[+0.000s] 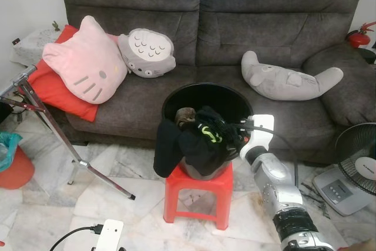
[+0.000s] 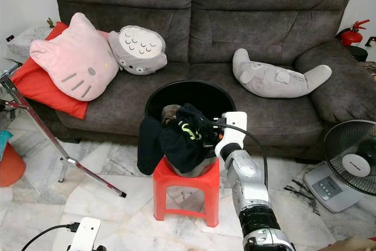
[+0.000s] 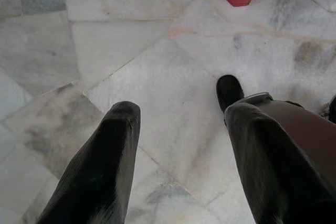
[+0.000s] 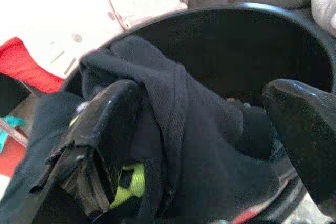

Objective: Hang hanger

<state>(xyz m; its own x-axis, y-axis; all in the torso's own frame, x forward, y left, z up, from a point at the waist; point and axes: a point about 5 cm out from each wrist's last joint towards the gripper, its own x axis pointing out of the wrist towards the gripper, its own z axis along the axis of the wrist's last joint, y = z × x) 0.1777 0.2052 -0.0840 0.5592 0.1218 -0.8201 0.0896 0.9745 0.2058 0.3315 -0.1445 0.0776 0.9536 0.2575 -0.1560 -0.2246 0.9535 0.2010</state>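
Jaws, right gripper (image 4: 202,145): fingers spread wide on either side of a bunched fold of black clothing (image 1: 200,136), one finger (image 4: 100,145) against the cloth; no firm hold can be made out.
Jaws, left gripper (image 3: 178,166): parted wide, holding nothing, high over the marble floor (image 3: 131,56).
Clothing: heaped in the black bin (image 1: 226,95), draped over its near rim; a neon-green mark shows in the folds.
Bin: stands on a red stool (image 1: 198,187), just before the grey sofa (image 1: 235,22).
Hanger: cannot be told among the cloth.
Left of scene: metal rack legs (image 1: 53,127).
Sofa: pink cat cushion (image 1: 85,63), two grey plush toys.
Right: floor fan (image 1: 358,157).
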